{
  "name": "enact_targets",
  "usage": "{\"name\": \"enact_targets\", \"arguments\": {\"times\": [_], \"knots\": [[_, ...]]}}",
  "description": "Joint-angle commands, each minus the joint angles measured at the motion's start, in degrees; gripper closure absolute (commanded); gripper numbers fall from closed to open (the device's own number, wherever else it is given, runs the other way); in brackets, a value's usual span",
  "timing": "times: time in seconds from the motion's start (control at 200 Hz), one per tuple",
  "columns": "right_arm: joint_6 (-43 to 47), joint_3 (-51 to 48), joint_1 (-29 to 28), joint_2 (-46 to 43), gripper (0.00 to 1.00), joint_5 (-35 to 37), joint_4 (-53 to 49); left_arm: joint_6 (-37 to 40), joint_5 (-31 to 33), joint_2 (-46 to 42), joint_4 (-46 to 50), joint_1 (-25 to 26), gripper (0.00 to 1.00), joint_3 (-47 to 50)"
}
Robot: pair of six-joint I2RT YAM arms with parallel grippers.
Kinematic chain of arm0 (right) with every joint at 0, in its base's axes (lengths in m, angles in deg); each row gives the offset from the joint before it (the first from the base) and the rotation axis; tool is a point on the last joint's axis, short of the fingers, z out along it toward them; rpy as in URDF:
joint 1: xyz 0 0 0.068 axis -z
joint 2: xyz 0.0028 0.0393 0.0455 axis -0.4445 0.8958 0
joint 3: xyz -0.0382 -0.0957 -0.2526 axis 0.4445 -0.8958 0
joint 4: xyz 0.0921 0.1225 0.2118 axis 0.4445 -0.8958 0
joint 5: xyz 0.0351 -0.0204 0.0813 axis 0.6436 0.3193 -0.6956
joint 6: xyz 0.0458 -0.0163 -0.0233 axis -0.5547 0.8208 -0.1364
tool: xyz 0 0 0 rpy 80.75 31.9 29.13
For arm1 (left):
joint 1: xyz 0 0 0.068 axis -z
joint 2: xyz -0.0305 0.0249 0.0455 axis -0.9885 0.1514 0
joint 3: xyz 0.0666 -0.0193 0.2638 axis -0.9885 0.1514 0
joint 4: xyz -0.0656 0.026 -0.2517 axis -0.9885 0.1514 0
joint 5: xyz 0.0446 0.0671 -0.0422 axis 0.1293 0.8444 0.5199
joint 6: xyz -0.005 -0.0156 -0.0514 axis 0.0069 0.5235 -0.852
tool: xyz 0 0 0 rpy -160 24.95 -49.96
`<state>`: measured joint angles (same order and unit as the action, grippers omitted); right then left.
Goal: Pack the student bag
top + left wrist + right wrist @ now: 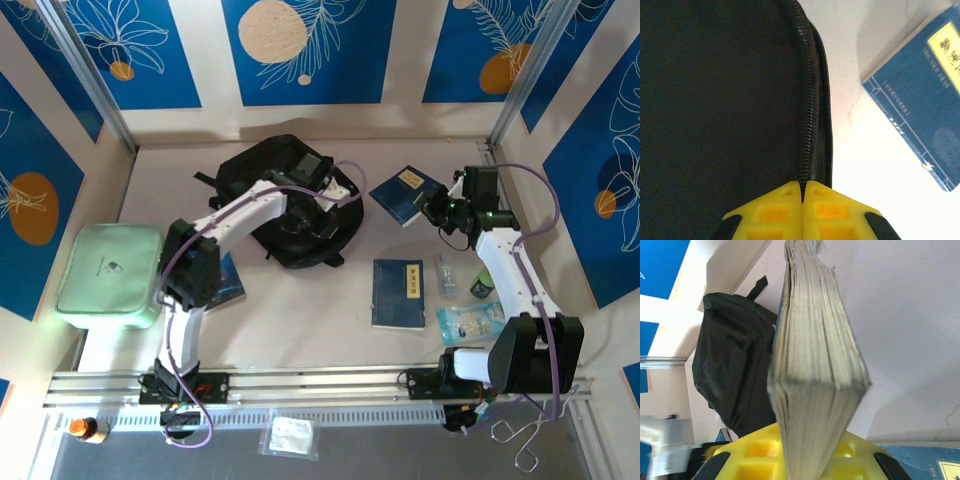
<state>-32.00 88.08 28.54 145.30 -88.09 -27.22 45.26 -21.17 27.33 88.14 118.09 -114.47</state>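
The left arm lies across the middle of the student bag [262,158], so much of the bag's top face is covered in the overhead view. The black bag sits on the bench [300,330] at the far centre, a little to the left. In the left wrist view the left gripper [803,192] has its yellow jaws clenched tip to tip right at the bag's zip [808,100], on the bag's right edge. Whether fabric or a zip pull is pinched between them cannot be made out, since the tips cover that spot.

Three blue books are in sight. The far book [403,192] is just right of the bag, and the right gripper [805,445] has its jaws clamped on its covers. The right wrist view sees this book's page edge end-on, blurred close to the lens, with its far end cut off by the frame. The middle book [398,293] lies flat and unobstructed on the bench, nearer than the far book and apart from it. The third book [230,280] lies at the near left, mostly hidden beneath the left arm's elbow, with only a strip of cover showing.

One green case [108,275] rests at the left edge of the bench. Near the right arm are one clear packet [468,322] with blue contents, a small clear thing [447,272] too faint to name, and a green thing [484,284] half hidden by the arm. One small sachet [290,437] and one orange-topped thing [85,428] sit at the near edge by the rails.
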Motion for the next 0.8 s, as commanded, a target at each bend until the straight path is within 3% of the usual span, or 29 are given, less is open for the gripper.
{"name": "enact_targets", "arguments": {"times": [0.0,0.29,0.585,0.795], "knots": [[-0.94,-2.0,0.48,-3.15,0.99,-2.17,2.34,-3.85,-2.75,-7.26,-7.37,-2.7,1.0,3.63],[-3.38,-5.64,-2.28,-5.14,0.99,-10.41,5.19,-10.11,-3.94,-14.82,-19.29,-5.88,1.0,11.86],[-13.32,-7.75,-14.43,-0.17,0.98,-6.43,8.69,-12.39,-9.77,-18.14,-27.47,-5.86,1.0,13.75],[-18.14,-5.82,-18.27,5.61,0.99,-6.55,15.39,-12.87,-13.24,-20.74,-31.52,-5.86,1.0,15.62]]}}
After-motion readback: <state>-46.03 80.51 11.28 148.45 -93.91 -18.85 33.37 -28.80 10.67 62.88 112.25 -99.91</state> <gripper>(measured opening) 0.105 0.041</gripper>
